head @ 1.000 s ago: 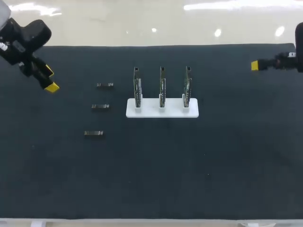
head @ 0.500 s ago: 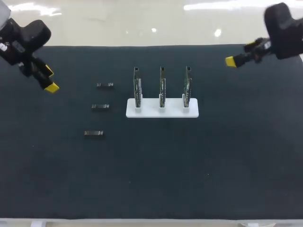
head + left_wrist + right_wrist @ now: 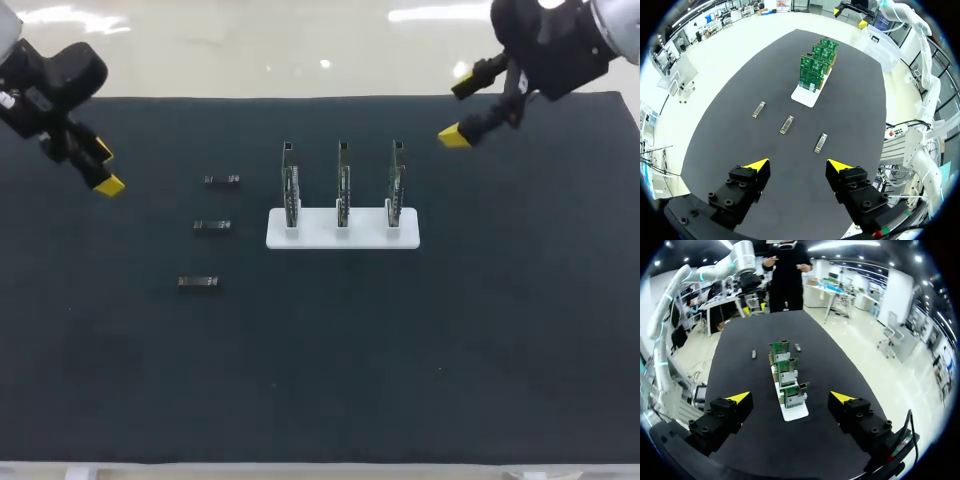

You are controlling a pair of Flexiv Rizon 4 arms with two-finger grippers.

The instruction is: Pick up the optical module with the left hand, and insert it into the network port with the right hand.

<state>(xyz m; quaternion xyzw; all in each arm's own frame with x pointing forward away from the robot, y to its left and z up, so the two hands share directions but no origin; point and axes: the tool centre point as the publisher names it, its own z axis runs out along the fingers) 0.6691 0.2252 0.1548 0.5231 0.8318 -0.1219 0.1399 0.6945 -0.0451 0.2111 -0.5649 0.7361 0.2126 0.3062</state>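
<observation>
While the left gripper (image 3: 797, 167) hangs wide open over the table's (image 3: 320, 380) left edge, the three optical modules (image 3: 786, 124) lie in a row well ahead of its jaws — none between them. The right gripper (image 3: 790, 399) is open too, with the network port boards (image 3: 786, 374) ahead of it.

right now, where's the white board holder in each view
Head view: white board holder at the table's middle.
Left wrist view: white board holder far ahead of the left gripper, past the optical modules.
Right wrist view: white board holder close ahead of the right gripper.
Shared landmark: the optical modules lying beside it.
</observation>
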